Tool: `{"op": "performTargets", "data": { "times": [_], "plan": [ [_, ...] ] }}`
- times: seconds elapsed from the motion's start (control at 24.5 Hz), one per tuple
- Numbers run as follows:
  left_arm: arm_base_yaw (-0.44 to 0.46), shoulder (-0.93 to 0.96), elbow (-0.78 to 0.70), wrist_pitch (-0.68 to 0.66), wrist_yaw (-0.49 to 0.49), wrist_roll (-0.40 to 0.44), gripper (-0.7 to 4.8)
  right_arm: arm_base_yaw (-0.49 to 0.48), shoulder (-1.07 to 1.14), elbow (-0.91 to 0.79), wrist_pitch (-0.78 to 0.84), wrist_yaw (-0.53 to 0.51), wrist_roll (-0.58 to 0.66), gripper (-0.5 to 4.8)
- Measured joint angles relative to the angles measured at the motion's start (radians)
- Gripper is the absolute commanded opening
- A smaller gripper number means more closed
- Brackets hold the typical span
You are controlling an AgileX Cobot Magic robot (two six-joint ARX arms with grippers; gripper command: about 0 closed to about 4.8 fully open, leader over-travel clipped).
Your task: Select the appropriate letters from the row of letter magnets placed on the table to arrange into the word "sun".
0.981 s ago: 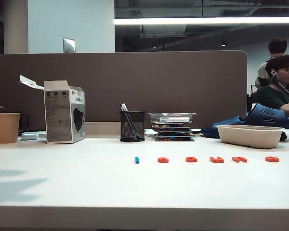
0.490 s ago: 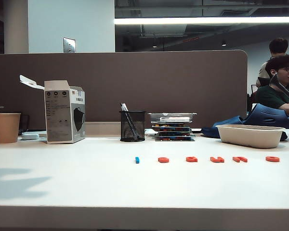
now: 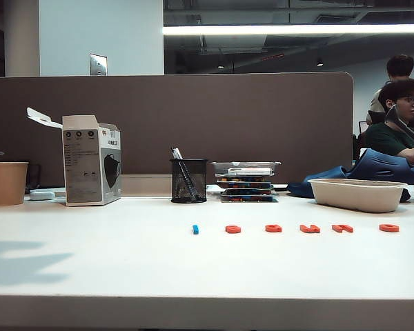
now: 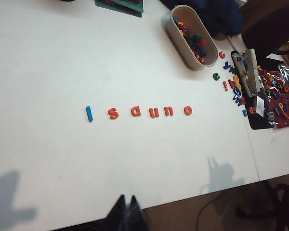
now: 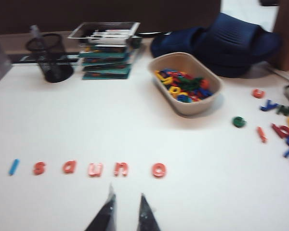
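White and bare in front, the table (image 3: 124,269) ran back to a grey-brown partition (image 3: 193,117); on it lay the row of letter magnets (image 4: 150,112), five orange-red pieces reading s, a, u, n, o in the left wrist view; the s (image 4: 113,113), the u (image 4: 154,112) and the n (image 4: 169,111) sat in line, none touching its neighbour; a small blue piece (image 4: 89,113) stood just beside the s at the row's end; further back were a beige tray (image 5: 183,86) of mixed coloured letters, a black mesh pen cup (image 3: 189,181), a stack of flat boxes (image 3: 247,181), a white carton (image 3: 91,160) and a paper cup (image 3: 9,183); the left gripper (image 4: 126,214) hung above the table's near edge, its fingers pressed together on nothing; the right gripper (image 5: 126,211) hovered high on the near side of the row, its fingers a narrow gap apart and empty.
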Motion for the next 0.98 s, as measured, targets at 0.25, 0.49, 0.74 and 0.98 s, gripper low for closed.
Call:
{"op": "performTargets", "data": {
  "times": [0.25,0.49,0.74,0.98],
  "plan": [
    [0.000,0.000,0.000,0.000,-0.001,0.000,-0.05,0.242,0.356,0.222,0.001,0.006,0.011,0.49],
    [0.000,0.000,0.000,0.000,-0.002,0.000,-0.05,0.439,0.628,0.343,0.084,0.070,0.013,0.49],
    [0.000,0.000,0.000,0.000,-0.002,0.000,-0.05,0.518,0.951,0.583,0.041,0.086,0.079,1.27],
    [0.000,0.000,0.000,0.000,-0.002,0.000,-0.05,0.540,1.223,0.834,-0.114,0.138,0.089,2.27]
  ]
}}
